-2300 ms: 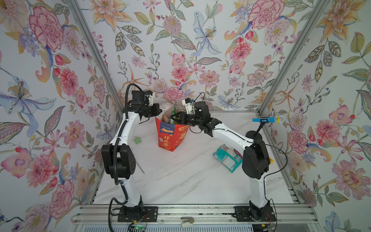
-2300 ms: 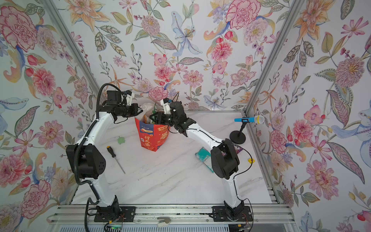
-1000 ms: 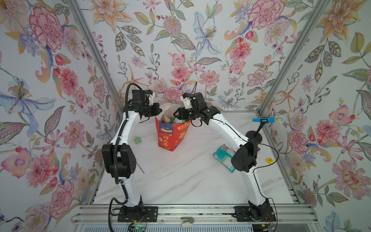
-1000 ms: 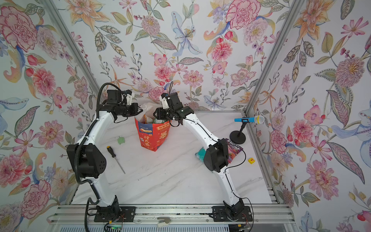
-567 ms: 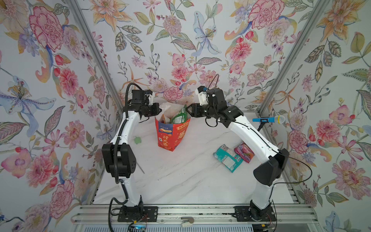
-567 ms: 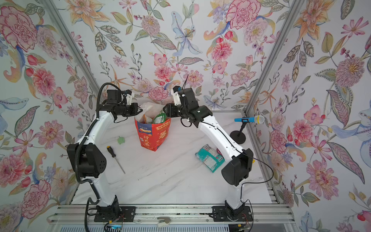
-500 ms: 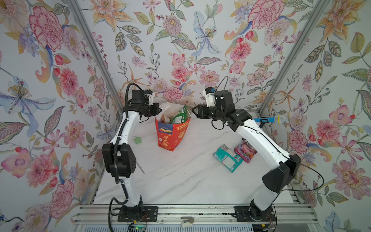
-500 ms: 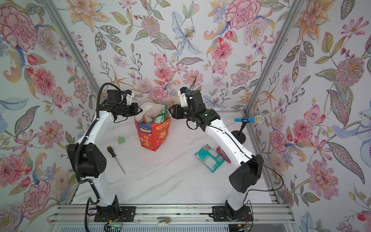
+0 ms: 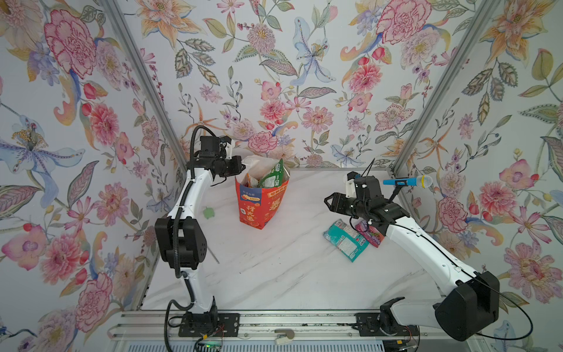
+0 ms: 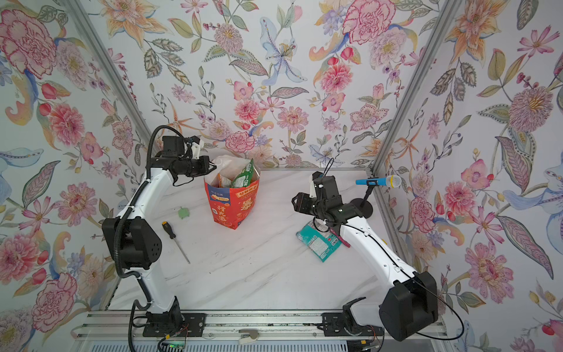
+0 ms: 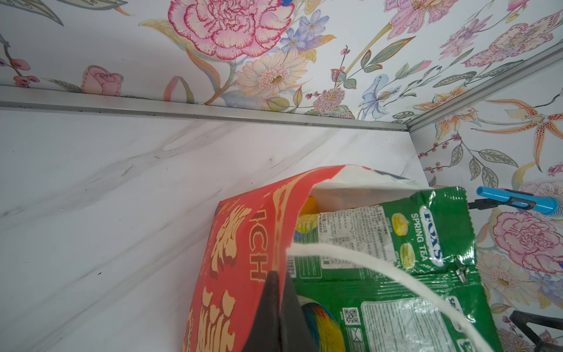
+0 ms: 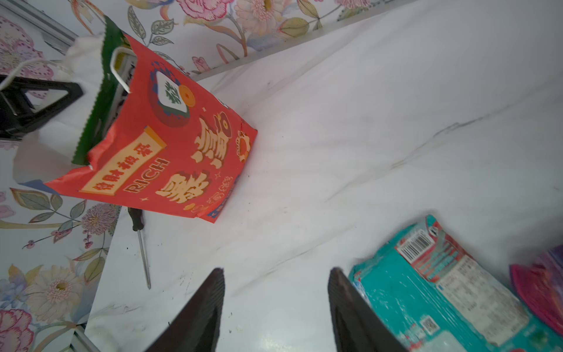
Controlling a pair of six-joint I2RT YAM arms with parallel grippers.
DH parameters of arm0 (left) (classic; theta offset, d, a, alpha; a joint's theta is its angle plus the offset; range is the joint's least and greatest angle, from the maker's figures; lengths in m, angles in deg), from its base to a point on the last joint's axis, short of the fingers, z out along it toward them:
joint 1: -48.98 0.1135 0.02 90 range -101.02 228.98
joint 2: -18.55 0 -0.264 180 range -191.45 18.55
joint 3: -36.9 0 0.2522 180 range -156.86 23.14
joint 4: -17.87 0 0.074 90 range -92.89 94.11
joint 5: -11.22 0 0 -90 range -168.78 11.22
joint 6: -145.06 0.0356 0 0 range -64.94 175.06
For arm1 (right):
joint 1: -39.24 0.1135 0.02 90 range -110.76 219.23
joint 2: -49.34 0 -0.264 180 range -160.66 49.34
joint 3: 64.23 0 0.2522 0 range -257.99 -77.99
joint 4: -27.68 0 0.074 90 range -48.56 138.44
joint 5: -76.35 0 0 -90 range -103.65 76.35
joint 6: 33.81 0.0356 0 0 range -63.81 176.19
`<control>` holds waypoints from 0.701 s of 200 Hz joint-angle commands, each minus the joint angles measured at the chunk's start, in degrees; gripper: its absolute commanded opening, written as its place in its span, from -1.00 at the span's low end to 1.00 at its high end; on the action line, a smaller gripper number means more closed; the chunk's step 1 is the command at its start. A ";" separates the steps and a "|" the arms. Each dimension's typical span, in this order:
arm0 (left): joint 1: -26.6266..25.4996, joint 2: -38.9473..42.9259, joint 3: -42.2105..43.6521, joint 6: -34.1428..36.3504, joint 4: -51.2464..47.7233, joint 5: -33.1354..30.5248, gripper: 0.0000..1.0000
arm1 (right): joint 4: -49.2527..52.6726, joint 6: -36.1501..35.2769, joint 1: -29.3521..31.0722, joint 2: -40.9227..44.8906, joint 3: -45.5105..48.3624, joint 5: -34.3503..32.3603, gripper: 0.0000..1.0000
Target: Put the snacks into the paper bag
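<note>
The red-orange paper bag (image 9: pixel 262 210) (image 10: pixel 233 210) stands upright at the back of the table. My left gripper (image 9: pixel 241 166) (image 10: pixel 212 166) (image 11: pixel 280 274) is shut on the rim of the paper bag (image 11: pixel 240 268), holding its mouth apart. A green snack packet (image 9: pixel 276 173) (image 10: pixel 246 173) (image 11: pixel 420 243) sticks out of the top, with other packets below it. My right gripper (image 9: pixel 327 202) (image 10: pixel 295 202) (image 12: pixel 275 271) hangs open and empty, right of the bag (image 12: pixel 170 158). Below it a teal packet (image 9: pixel 345 240) (image 10: pixel 320 245) (image 12: pixel 441 298) and a purple-red packet (image 9: pixel 370 233) (image 12: pixel 542 286) lie flat.
A blue microphone (image 9: pixel 406 182) (image 10: pixel 379 182) on a black stand rises at the back right, close behind my right arm. A screwdriver (image 10: pixel 175 236) (image 12: pixel 140 243) and a small green blob (image 9: pixel 208 212) (image 10: pixel 183 212) lie left of the bag. Walls close in the back and both sides.
My right gripper has pulled out of the bag's mouth and swung right and down to above the teal packet, its jaws spreading wider. The green packet stays in the bag. The left gripper holds still.
</note>
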 commanded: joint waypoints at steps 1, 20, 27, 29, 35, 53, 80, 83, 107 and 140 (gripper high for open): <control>-0.03 -0.24 -2.16 0.66 2.24 1.18 -1.00 | -3.03 -2.10 3.05 -4.97 -7.45 0.92 0.13; -0.13 -0.20 -2.19 0.56 2.19 1.17 -1.00 | -3.48 -2.46 5.35 -10.52 -14.20 3.24 0.13; -0.14 -0.32 -2.19 0.46 2.24 1.27 -1.00 | -3.50 -2.61 6.18 -12.66 -17.07 3.69 0.13; -0.18 -0.26 -2.19 0.46 2.24 1.27 -1.00 | -3.53 -2.68 6.48 -13.28 -17.79 3.84 0.13; -0.18 -0.33 -2.20 0.41 2.24 1.27 -1.00 | -3.44 -2.88 7.19 -15.06 -20.15 4.23 0.13; -0.13 -0.25 -2.19 0.41 2.15 1.36 -1.00 | -2.39 -3.00 8.68 -20.89 -27.60 6.13 0.13; -0.15 -0.05 -2.19 0.39 2.15 1.36 -1.00 | -0.53 -2.39 9.98 -29.38 -37.25 10.78 0.13; -0.15 -0.07 -2.19 0.37 2.19 1.39 -1.00 | -0.41 -2.22 10.03 -30.05 -37.84 11.01 0.13; -0.13 0.02 -2.37 0.50 1.98 1.45 -1.00 | 2.00 -1.67 10.12 -35.37 -43.59 11.90 0.12; -0.22 0.10 -2.54 0.72 1.63 1.31 -1.00 | 4.14 -1.72 10.55 -38.20 -47.13 11.63 0.12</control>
